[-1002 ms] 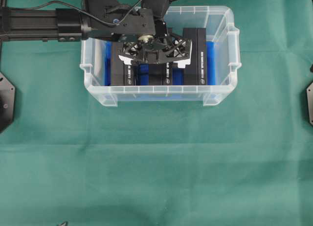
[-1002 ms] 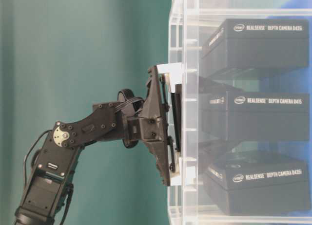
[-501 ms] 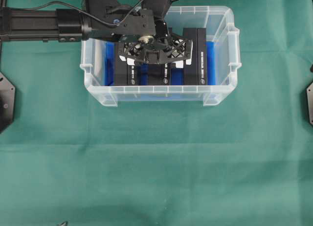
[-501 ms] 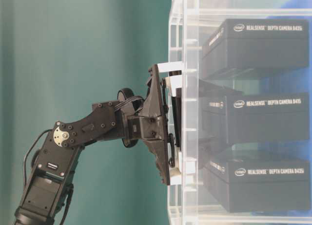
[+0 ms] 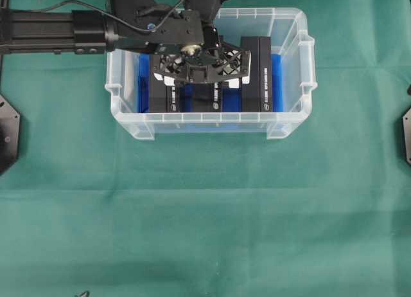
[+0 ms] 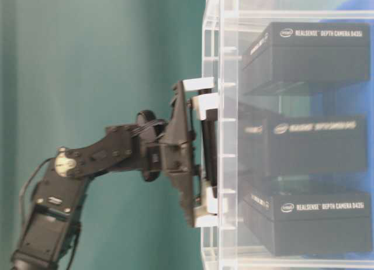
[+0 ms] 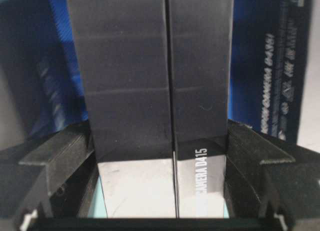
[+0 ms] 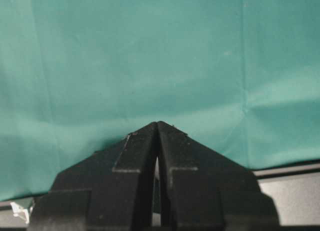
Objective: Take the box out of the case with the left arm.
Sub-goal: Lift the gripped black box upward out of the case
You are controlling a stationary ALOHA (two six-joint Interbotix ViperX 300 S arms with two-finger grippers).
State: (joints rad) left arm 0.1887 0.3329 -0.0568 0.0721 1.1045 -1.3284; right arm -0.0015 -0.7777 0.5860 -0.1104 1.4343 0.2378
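Robotics lab: green-clothed table (image 5: 205, 213), fixed black arm (image 5: 58, 32).

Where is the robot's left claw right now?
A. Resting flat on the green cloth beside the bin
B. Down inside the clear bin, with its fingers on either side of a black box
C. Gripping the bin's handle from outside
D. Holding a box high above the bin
B: the left gripper reaches into the clear plastic case, and the wrist view shows its fingers flanking one black box.
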